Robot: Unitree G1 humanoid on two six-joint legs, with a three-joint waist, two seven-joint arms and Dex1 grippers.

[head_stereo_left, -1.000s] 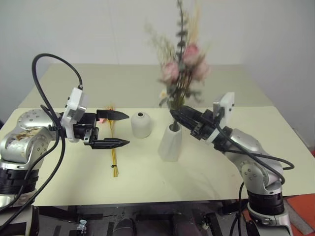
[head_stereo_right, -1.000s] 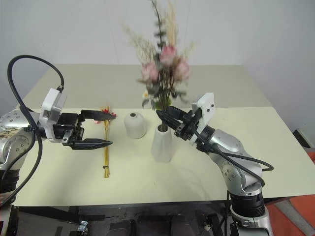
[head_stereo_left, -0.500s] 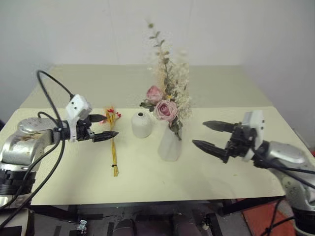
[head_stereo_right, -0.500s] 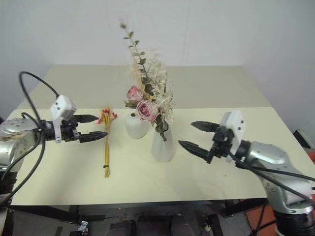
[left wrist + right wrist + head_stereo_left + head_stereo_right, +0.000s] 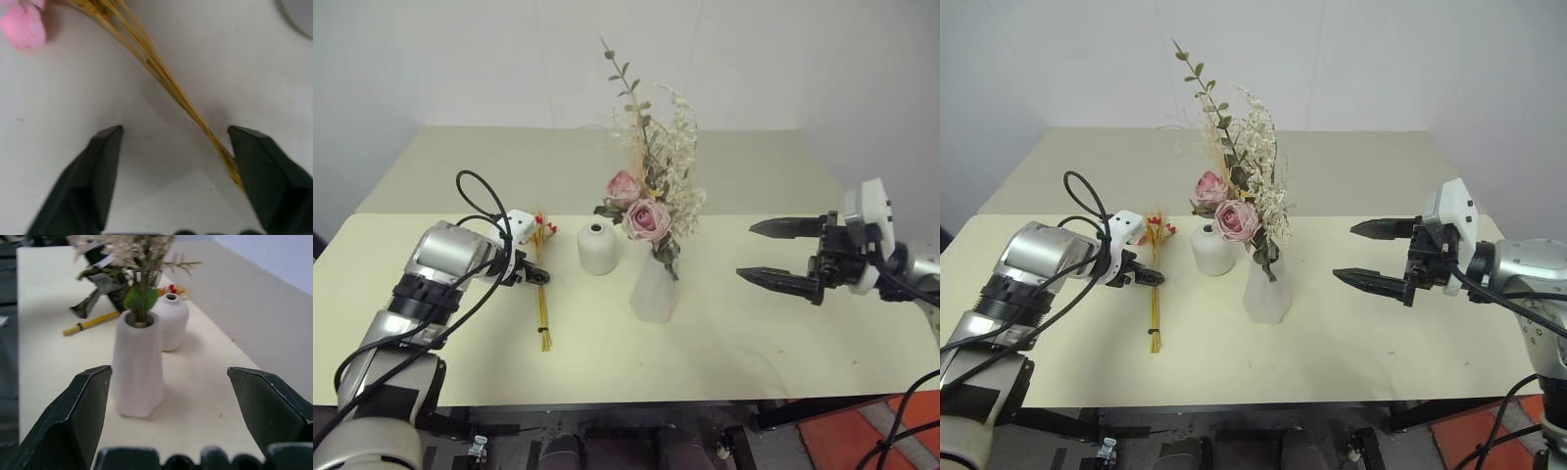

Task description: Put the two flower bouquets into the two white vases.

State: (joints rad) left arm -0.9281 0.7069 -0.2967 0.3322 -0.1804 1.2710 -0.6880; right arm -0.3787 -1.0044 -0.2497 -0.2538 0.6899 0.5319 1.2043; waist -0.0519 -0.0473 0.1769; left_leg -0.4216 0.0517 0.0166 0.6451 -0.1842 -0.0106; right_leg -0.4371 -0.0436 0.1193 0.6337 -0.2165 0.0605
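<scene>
Left gripper (image 5: 173,142) open, straddling the yellow-stemmed bouquet (image 5: 541,294) on the desk (image 5: 724,343). Right gripper (image 5: 769,253) wide open, empty.

G1 arms: silver metal shells, black joints, black two-finger grippers

Left arm (image 5: 438,262) has rounded brushed-silver housing, black ribbed ring at the joint, loose black cable looping above it, white camera block at the wrist. Left gripper (image 5: 173,161) fingers are dark, wedge-shaped, matte. Right gripper (image 5: 781,253) has long tapered black fingers, white rectangular wrist block, black cable running back over the silver forearm
</scene>
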